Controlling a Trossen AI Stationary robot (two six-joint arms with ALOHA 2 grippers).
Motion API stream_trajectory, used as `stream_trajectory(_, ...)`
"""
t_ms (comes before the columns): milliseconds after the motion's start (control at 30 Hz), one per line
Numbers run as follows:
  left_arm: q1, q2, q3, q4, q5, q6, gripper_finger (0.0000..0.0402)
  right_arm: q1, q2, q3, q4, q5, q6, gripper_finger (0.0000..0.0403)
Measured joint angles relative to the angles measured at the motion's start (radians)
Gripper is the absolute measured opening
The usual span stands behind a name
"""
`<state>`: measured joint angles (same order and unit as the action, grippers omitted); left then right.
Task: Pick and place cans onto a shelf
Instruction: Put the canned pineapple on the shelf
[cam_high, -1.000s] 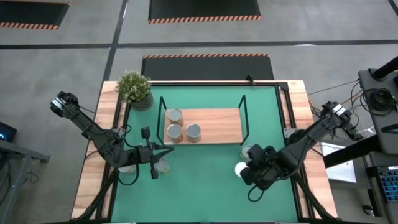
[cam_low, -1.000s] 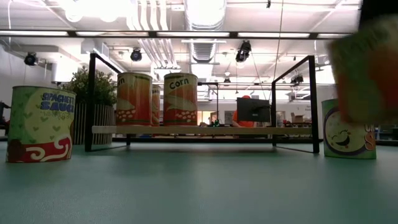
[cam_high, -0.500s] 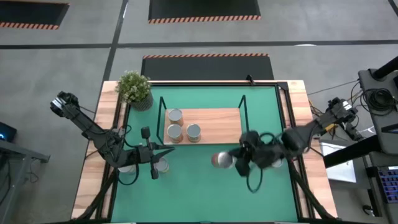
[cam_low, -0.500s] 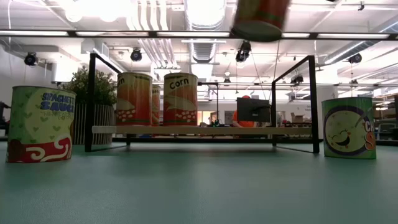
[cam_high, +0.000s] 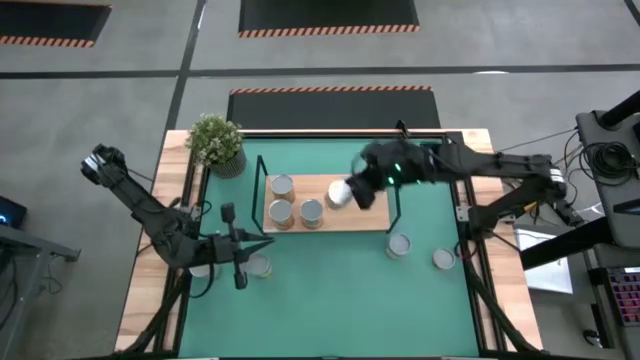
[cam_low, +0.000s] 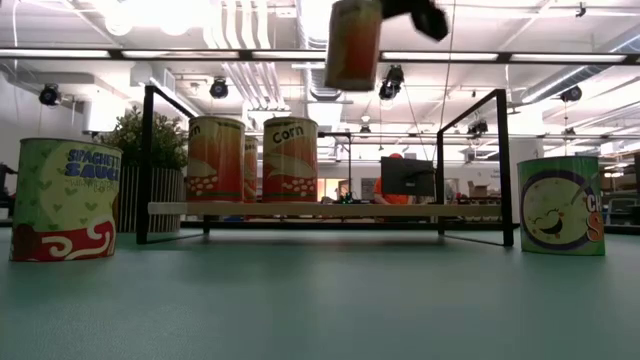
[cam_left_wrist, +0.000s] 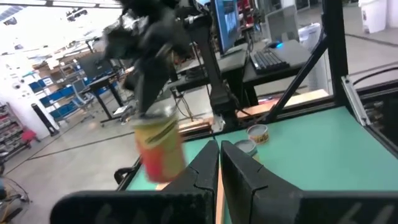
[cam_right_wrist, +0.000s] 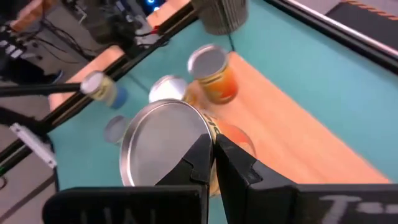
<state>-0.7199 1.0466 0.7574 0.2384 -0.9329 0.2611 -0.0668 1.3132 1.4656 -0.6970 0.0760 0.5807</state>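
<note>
My right gripper (cam_high: 347, 190) is shut on a can (cam_high: 338, 194) with an orange and yellow label, high over the shelf's wooden board (cam_high: 362, 207); the can also shows in the low view (cam_low: 354, 45) and the left wrist view (cam_left_wrist: 159, 148). Three cans (cam_high: 282, 186) (cam_high: 281, 213) (cam_high: 311, 210) stand on their bases on the board's left part. My left gripper (cam_high: 255, 243) is shut and empty at the table's near left, between two standing cans (cam_high: 260, 266) (cam_high: 200, 269). Two more cans (cam_high: 400, 245) (cam_high: 443, 260) stand on the green mat at the near right. My right gripper holds the can near its top end (cam_right_wrist: 208, 134), coming at it from above and from the table's right. Its own fingers (cam_right_wrist: 198, 158) hide the exact place of contact. The can hangs below the gripper, nearly upright, its base (cam_low: 350, 85) clear above the board.
The shelf's black wire frame (cam_high: 393, 185) rises around the board, with posts on both sides (cam_low: 500, 165). A potted plant (cam_high: 215, 140) stands at the far left corner. The board's right half (cam_high: 370, 190) is bare. A spaghetti-sauce can (cam_low: 65, 200) stands at the low view's left.
My right gripper has carried the can up from the table's near right and toward the far left, over the shelf's frame. The can has gone from low beside the two right-hand cans to high above the board, staying roughly upright.
</note>
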Motion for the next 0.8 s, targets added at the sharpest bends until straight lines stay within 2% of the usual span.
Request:
stream_trajectory(133, -0.004, -0.028, 0.000, -0.002, -0.001, -0.004, 0.0001, -0.117, 0.081, 0.036, 0.018, -0.094, -0.083, 0.0008)
stream_trajectory(400, -0.006, -0.043, 0.000, -0.017, -0.002, -0.008, 0.0001, -0.290, 0.224, 0.050, 0.177, -0.265, -0.172, 0.0008)
stream_trajectory(500, -0.006, -0.045, 0.000, -0.031, -0.002, -0.008, 0.0001, -0.337, 0.267, 0.051, 0.177, -0.293, -0.186, 0.0008)
stream_trajectory(800, -0.005, -0.045, 0.000, -0.038, -0.002, 0.007, 0.0001, -0.449, 0.389, 0.050, 0.210, -0.282, -0.249, 0.0008)
